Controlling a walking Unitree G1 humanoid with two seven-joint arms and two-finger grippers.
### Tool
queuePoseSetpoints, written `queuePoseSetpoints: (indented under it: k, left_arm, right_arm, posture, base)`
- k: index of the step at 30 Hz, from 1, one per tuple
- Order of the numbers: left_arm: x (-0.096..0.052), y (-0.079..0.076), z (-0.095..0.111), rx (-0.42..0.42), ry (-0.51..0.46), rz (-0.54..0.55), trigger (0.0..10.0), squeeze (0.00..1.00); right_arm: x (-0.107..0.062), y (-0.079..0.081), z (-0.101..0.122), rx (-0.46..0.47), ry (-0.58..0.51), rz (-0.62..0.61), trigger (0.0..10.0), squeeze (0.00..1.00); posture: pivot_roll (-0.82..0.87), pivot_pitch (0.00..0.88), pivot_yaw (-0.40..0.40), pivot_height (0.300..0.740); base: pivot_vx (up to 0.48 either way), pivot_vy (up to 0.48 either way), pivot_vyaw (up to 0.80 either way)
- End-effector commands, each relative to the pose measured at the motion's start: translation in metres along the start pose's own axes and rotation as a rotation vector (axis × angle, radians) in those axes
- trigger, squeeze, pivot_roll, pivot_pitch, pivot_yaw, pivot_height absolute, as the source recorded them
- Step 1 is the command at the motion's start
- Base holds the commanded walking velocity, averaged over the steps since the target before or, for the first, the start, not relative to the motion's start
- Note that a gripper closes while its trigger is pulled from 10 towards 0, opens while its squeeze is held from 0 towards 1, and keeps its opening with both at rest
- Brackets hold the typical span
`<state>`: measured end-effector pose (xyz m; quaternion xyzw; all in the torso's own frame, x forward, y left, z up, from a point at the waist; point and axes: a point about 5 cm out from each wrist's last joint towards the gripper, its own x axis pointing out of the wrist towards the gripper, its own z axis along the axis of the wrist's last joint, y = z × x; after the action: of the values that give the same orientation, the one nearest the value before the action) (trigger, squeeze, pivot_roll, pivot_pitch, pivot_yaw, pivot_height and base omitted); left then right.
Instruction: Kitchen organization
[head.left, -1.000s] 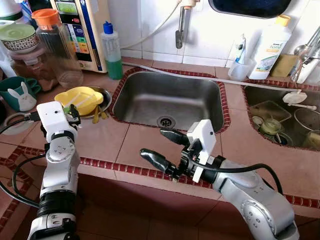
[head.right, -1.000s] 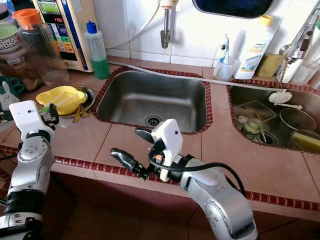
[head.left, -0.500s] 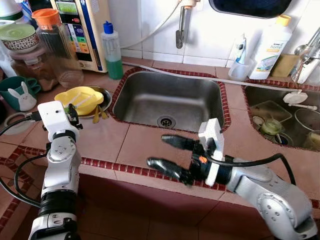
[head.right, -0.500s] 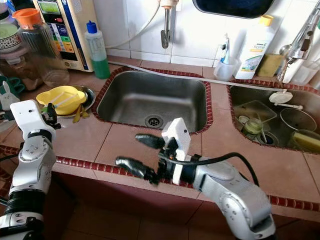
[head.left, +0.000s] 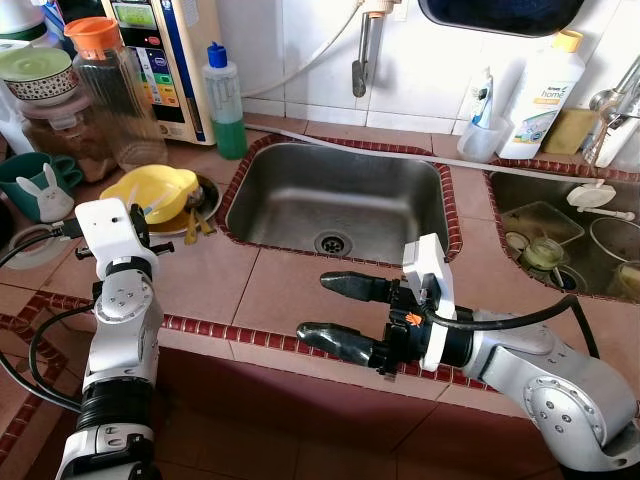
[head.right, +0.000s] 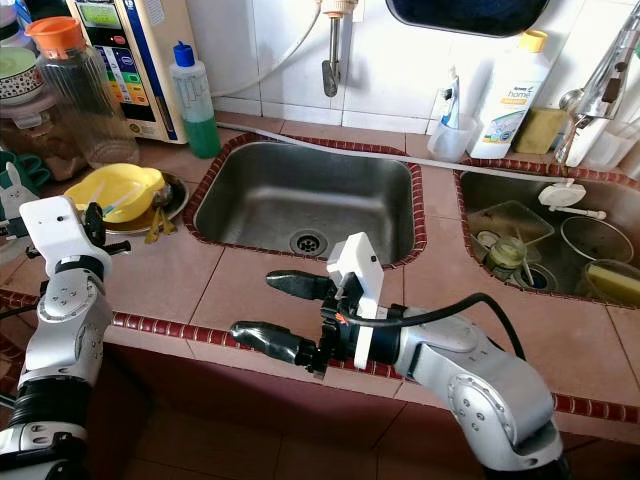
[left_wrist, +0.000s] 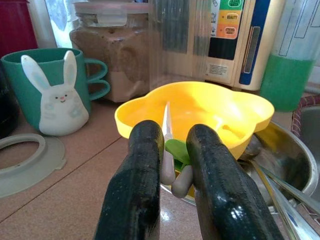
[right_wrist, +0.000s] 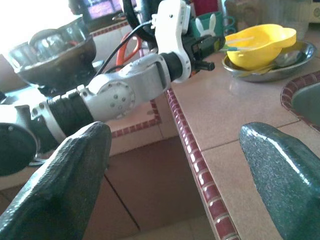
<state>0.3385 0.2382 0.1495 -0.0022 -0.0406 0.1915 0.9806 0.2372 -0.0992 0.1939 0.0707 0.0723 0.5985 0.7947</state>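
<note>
A yellow bowl (head.left: 150, 188) sits tipped in a steel dish (head.left: 207, 196) on the tiled counter, left of the sink (head.left: 335, 195). My left gripper (left_wrist: 175, 145) is at the bowl's near rim, shut on the green and pale utensil handles (left_wrist: 173, 167) that stick out of it. In the eye views the white wrist box hides those fingers. My right gripper (head.left: 318, 307) hovers open over the counter's front edge before the sink, holding nothing. The right wrist view looks across to the yellow bowl (right_wrist: 260, 40).
A teal rabbit mug (head.left: 35, 190), a brown jar (left_wrist: 107, 55) and an orange-lidded jug (head.left: 110, 90) crowd the counter behind the bowl. A green soap bottle (head.left: 225, 100) stands by the sink. A second sink (head.left: 560, 240) on the right holds dishes.
The yellow bowl has tipped up and shifted slightly left with my left gripper. My right gripper has turned so its fingers lie more level, staying open over the counter edge.
</note>
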Motion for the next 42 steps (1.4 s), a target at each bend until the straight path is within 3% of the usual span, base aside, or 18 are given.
queuePoseSetpoints:
  k: [1,13,16,17,19,20,21,22,23,24,26,27,32,35,36,37,38,42]
  left_arm:
    - [0.003,0.0,0.007,0.0,-0.025,-0.003,0.0,0.0]
    - [0.001,-0.004,0.019,0.072,-0.102,-0.032,0.0,0.0]
    - [-0.003,-0.012,0.032,0.135,-0.184,-0.071,0.0,0.0]
    - [-0.003,-0.013,0.033,0.139,-0.191,-0.075,0.0,0.0]
    - [-0.012,-0.034,0.045,0.11,-0.245,-0.177,0.4,0.0]
    - [-0.012,-0.034,0.045,0.11,-0.245,-0.177,0.4,0.0]
    - [-0.016,-0.043,0.049,0.109,-0.27,-0.22,3.0,0.0]
    - [-0.018,-0.048,0.052,0.111,-0.286,-0.245,3.0,0.0]
    - [-0.025,-0.059,0.056,0.115,-0.318,-0.298,4.3,0.0]
    - [-0.028,-0.064,0.057,0.105,-0.324,-0.322,5.0,0.0]
    - [-0.03,-0.068,0.057,0.098,-0.328,-0.337,5.0,0.0]
    - [-0.032,-0.073,0.058,0.087,-0.33,-0.36,9.5,0.0]
    - [-0.043,-0.096,0.062,0.007,-0.331,-0.478,10.0,0.0]
    - [-0.049,-0.111,0.067,-0.128,-0.295,-0.551,10.0,0.0]
    - [-0.049,-0.111,0.067,-0.128,-0.295,-0.551,10.0,0.0]
    - [-0.052,-0.122,0.072,-0.216,-0.275,-0.606,10.0,0.0]
    - [-0.052,-0.122,0.072,-0.216,-0.275,-0.606,10.0,0.0]
    - [-0.059,-0.14,0.078,-0.365,-0.224,-0.703,10.0,0.0]
  right_arm:
    - [0.0,0.0,0.005,-0.022,0.001,0.013,10.0,0.0]
    - [0.001,-0.003,0.006,-0.041,-0.006,-0.008,10.0,0.0]
    - [0.001,-0.006,0.007,-0.039,-0.017,-0.032,10.0,0.0]
    - [0.001,-0.006,0.007,-0.038,-0.019,-0.036,10.0,0.0]
    - [0.0,-0.014,0.009,-0.025,-0.044,-0.082,10.0,0.0]
    - [0.0,-0.014,0.009,-0.025,-0.044,-0.082,10.0,0.0]
    - [0.0,-0.017,0.011,-0.018,-0.059,-0.103,10.0,0.0]
    - [0.0,-0.02,0.012,-0.014,-0.07,-0.115,10.0,0.0]
    - [0.001,-0.025,0.016,-0.008,-0.1,-0.145,10.0,0.0]
    - [0.001,-0.027,0.018,-0.005,-0.116,-0.161,10.0,0.0]
    - [0.001,-0.029,0.019,-0.003,-0.125,-0.172,10.0,0.0]
    - [0.001,-0.032,0.021,0.005,-0.147,-0.196,10.0,0.0]
    - [-0.002,-0.052,0.031,0.061,-0.257,-0.353,10.0,0.0]
    - [-0.008,-0.073,0.036,0.149,-0.354,-0.502,10.0,0.0]
    - [-0.008,-0.073,0.036,0.149,-0.354,-0.502,10.0,0.0]
    - [-0.012,-0.083,0.037,0.208,-0.405,-0.571,10.0,0.0]
    - [-0.012,-0.083,0.037,0.208,-0.405,-0.571,10.0,0.0]
    - [-0.014,-0.093,0.039,0.262,-0.46,-0.634,10.0,0.0]
  posture:
    - [-0.03,0.074,0.025,0.74]
    - [-0.03,0.073,0.025,0.74]
    - [-0.03,0.073,0.024,0.74]
    - [-0.03,0.073,0.024,0.74]
    - [-0.02,0.072,0.017,0.74]
    - [-0.02,0.072,0.017,0.74]
    - [-0.02,0.072,0.016,0.74]
    - [-0.02,0.072,0.016,0.74]
    - [-0.02,0.071,0.014,0.74]
    - [-0.02,0.07,0.014,0.74]
    - [-0.02,0.07,0.014,0.74]
    - [-0.02,0.071,0.014,0.74]
    - [-0.02,0.07,0.015,0.74]
    - [-0.02,0.067,0.018,0.74]
    - [-0.02,0.067,0.018,0.74]
    - [-0.02,0.067,0.017,0.74]
    - [-0.02,0.067,0.017,0.74]
    - [-0.02,0.065,0.02,0.74]
  base:
    - [0.0,0.0,0.0]
    - [0.0,0.0,0.0]
    - [0.0,0.0,0.0]
    - [0.0,0.0,0.0]
    - [0.0,0.0,0.0]
    - [0.0,0.0,0.0]
    - [0.0,0.0,0.0]
    - [0.0,0.0,0.0]
    - [0.0,0.0,0.0]
    - [0.0,0.0,0.0]
    - [0.0,0.0,0.0]
    - [0.0,0.0,0.0]
    - [0.0,0.0,0.0]
    - [0.0,0.0,0.0]
    - [0.0,0.0,0.0]
    - [0.0,0.0,0.0]
    - [0.0,0.0,0.0]
    - [0.0,0.0,0.0]
